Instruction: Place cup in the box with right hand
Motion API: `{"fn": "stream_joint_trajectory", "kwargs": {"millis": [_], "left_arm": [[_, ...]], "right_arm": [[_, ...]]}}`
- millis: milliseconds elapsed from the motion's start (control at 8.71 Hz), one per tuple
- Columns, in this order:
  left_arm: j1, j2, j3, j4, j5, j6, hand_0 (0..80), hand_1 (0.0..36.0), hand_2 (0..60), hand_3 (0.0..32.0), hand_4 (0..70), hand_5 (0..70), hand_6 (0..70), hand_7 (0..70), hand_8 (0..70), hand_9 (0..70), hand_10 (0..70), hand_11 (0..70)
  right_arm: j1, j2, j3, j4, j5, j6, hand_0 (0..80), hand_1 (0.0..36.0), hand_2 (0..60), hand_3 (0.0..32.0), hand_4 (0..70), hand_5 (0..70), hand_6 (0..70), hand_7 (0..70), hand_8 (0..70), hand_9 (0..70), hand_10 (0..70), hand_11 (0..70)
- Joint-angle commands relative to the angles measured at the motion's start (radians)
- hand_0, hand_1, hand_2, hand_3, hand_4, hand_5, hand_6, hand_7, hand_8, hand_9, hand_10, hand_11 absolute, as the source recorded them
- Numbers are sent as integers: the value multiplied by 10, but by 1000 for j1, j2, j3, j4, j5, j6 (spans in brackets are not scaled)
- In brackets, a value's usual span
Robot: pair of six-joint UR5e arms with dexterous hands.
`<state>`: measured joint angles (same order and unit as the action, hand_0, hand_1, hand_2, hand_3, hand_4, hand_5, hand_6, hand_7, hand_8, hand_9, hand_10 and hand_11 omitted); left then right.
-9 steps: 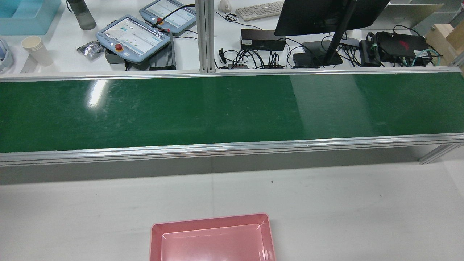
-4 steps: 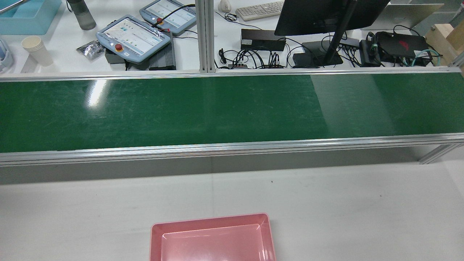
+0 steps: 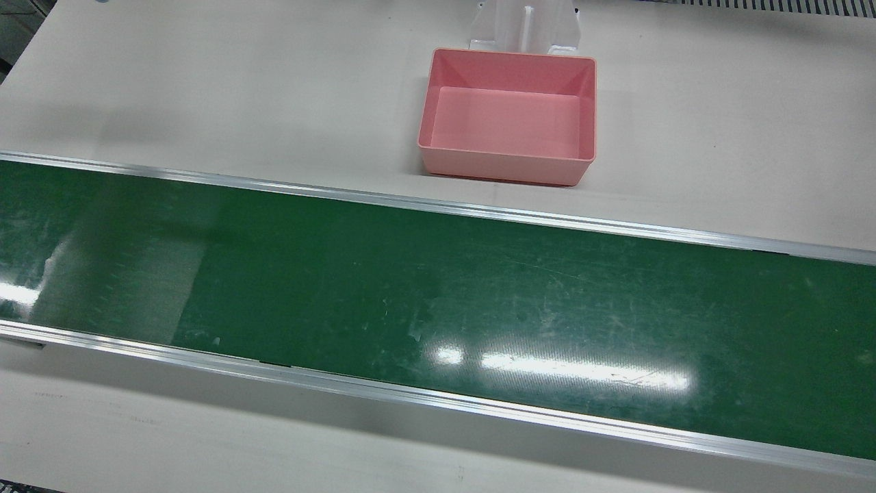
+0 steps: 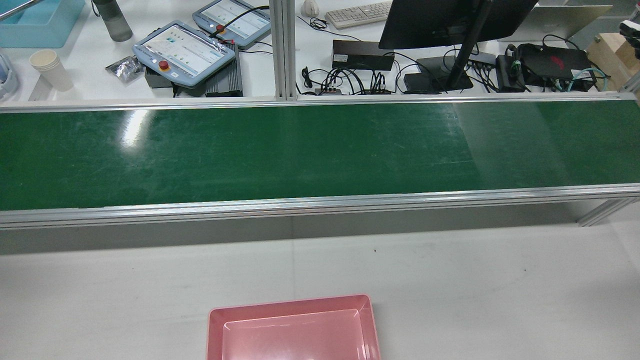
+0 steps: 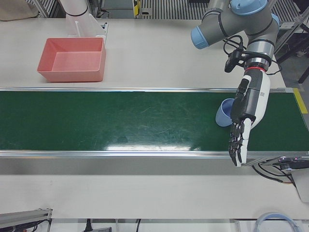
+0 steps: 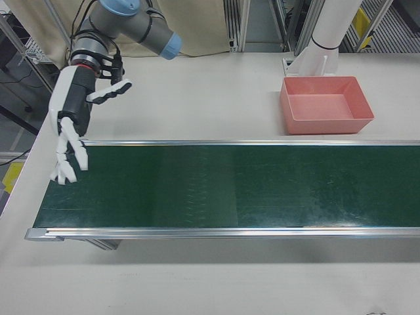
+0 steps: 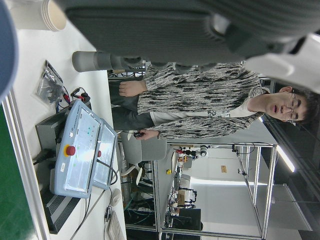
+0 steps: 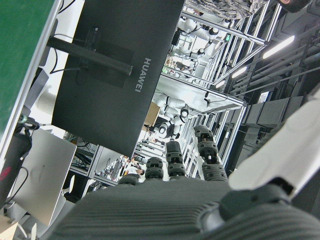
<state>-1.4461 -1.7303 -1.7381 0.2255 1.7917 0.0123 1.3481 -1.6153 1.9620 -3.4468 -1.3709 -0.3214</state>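
A light blue cup [image 5: 223, 112] stands on the green belt [image 5: 120, 121] near its right end in the left-front view. My left hand [image 5: 244, 116] hangs over the belt right beside the cup, fingers straight and apart, holding nothing; whether it touches the cup I cannot tell. A blurred blue edge [image 7: 4, 50] shows in the left hand view. My right hand [image 6: 71, 125] is open and empty above the belt's other end. The empty pink box [image 3: 508, 115] sits on the white table beside the belt, also in the rear view [image 4: 292, 330] and the right-front view [image 6: 326, 105].
The belt [image 3: 438, 287] has raised aluminium rails along both sides. Behind it in the rear view are a monitor [image 4: 450, 20], teach pendants [image 4: 182, 50], cables and stacked paper cups [image 4: 50, 67]. A person [image 7: 200, 105] sits past the desk.
A paler patch on the belt has slid to the right in the rear view. The pink box has not moved. A dark object has appeared at the top right edge.
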Motion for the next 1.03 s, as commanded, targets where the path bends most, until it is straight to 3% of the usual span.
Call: {"fn": "stream_joint_trajectory", "kwargs": {"millis": [0, 230, 344, 574, 918], "left_arm": [[0, 0, 0, 0, 0, 0, 0, 0, 0, 0, 0, 0, 0, 0, 0, 0, 0, 0], [1, 0, 2, -2, 0, 0, 0, 0, 0, 0, 0, 0, 0, 0, 0, 0, 0, 0], [1, 0, 2, -2, 0, 0, 0, 0, 0, 0, 0, 0, 0, 0, 0, 0, 0, 0], [1, 0, 3, -2, 0, 0, 0, 0, 0, 0, 0, 0, 0, 0, 0, 0, 0, 0], [1, 0, 2, 0, 0, 0, 0, 0, 0, 0, 0, 0, 0, 0, 0, 0, 0, 0]], "right_arm": [[-278, 95, 92, -119, 244, -2, 310, 32, 0, 0, 52, 5, 51, 228, 30, 94, 0, 0], [-447, 142, 162, -225, 433, -25, 339, 38, 0, 0, 58, 5, 50, 229, 27, 94, 0, 0], [-492, 159, 166, -233, 494, -43, 349, 41, 0, 0, 56, 5, 44, 202, 22, 83, 0, 0], [-512, 213, 123, -233, 513, -131, 370, 44, 0, 0, 98, 2, 42, 208, 20, 82, 0, 0], [-535, 291, 31, -230, 564, -133, 329, 32, 0, 0, 120, 0, 45, 220, 17, 77, 0, 0]]}}
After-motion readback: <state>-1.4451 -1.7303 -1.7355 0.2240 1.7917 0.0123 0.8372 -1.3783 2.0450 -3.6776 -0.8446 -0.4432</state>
